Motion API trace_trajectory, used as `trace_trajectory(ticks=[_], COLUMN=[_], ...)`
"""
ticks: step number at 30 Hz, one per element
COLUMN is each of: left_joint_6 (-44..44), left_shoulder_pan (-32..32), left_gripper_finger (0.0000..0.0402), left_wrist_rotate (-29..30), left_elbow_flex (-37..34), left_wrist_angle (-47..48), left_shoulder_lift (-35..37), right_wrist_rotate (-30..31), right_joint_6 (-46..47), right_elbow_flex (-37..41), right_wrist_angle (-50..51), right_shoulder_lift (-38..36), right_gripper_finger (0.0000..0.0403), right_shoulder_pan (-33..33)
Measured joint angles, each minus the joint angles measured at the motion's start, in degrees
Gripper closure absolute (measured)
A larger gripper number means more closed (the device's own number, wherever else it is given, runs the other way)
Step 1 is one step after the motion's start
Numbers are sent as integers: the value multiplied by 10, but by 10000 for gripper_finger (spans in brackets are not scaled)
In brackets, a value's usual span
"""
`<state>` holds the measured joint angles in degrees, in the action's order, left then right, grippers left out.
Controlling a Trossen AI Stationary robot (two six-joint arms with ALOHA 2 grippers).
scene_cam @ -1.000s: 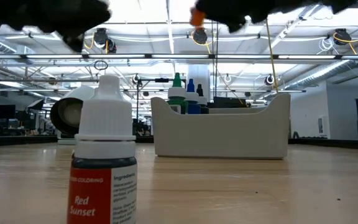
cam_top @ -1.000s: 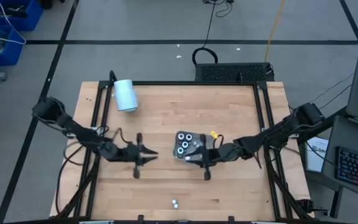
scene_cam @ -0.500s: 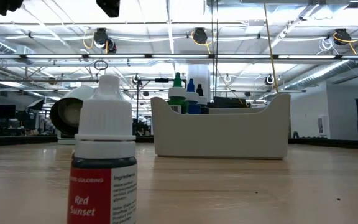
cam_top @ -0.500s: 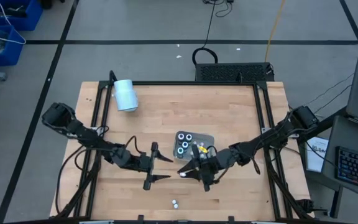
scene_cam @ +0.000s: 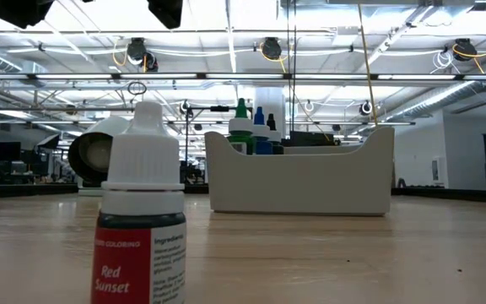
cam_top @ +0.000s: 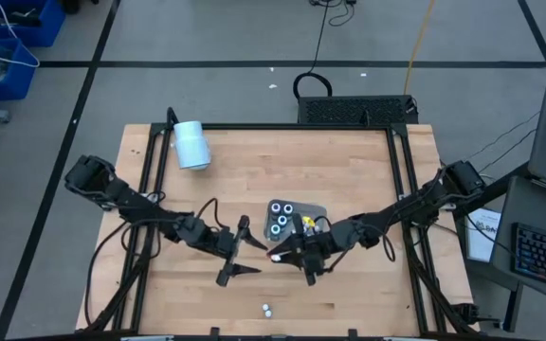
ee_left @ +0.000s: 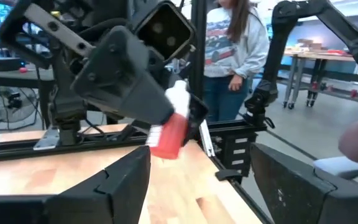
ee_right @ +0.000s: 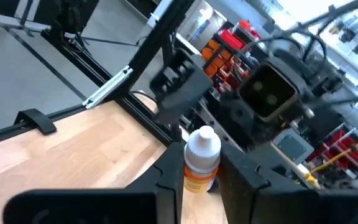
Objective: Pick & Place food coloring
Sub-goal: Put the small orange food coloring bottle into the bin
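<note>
My right gripper (cam_top: 284, 253) hangs above the table near its middle, shut on a red food coloring bottle (ee_left: 169, 130) with a white cap. My left gripper (cam_top: 238, 252) faces it from the left, open, its fingers wide and clear of the bottle. Just beyond, a grey tray (cam_top: 317, 211) holds several bottles with ringed tops (cam_top: 280, 224). Two tiny white-capped bottles (cam_top: 266, 309) stand near the front edge. One of them, labelled Red Sunset (scene_cam: 142, 219), fills the low view's foreground. My right gripper pinches the bottle's body (ee_right: 199, 182) between its two fingers (ee_right: 169, 177), below the white cap (ee_right: 202, 144). The fingers come roughly level from the table's right. The bottle is lifted clear of the table, tilted, its red bottom end sticking out past the fingertips toward my left gripper.
A large white cylinder (cam_top: 191, 145) lies on its side at the far left of the table. Black frame rails (cam_top: 401, 189) run along the table's sides. A person (ee_left: 235, 56) stands beyond the table in the left wrist view.
My left gripper has moved toward the table's right, nearer my right gripper, and has opened wide. My right gripper has come away from the tray toward the left and near edge, carrying the red bottle. Both arms have risen in the low view.
</note>
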<state>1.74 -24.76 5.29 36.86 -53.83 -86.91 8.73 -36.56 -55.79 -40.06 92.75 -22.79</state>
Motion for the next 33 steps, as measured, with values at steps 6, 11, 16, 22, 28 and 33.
trace_trajectory(ticks=[6, 11, 16, 22, 28, 33], left_joint_6=[3, 3, 0, -4, -17, -18], left_shoulder_pan=[14, 23, 31, 36, 38, 43], left_gripper_finger=[142, 134, 134, 150, 174, 205], left_wrist_rotate=[-3, -12, -40, -40, -42, -60], left_elbow_flex=[9, 18, 25, 33, 33, 33], left_wrist_angle=[0, 1, 9, 32, 32, 31], left_shoulder_lift=[0, 0, 0, 0, 0, 0], right_wrist_rotate=[-46, -78, -89, -90, -105, -106], right_joint_6=[-16, -18, -18, -29, -31, -29], right_elbow_flex=[0, 0, 0, 0, 0, 0], right_wrist_angle=[-15, -17, -19, -31, -34, -34], right_shoulder_lift=[0, 0, 0, 0, 0, 0], right_gripper_finger=[339, 340, 338, 340, 338, 340], right_shoulder_pan=[9, 19, 30, 37, 41, 45])
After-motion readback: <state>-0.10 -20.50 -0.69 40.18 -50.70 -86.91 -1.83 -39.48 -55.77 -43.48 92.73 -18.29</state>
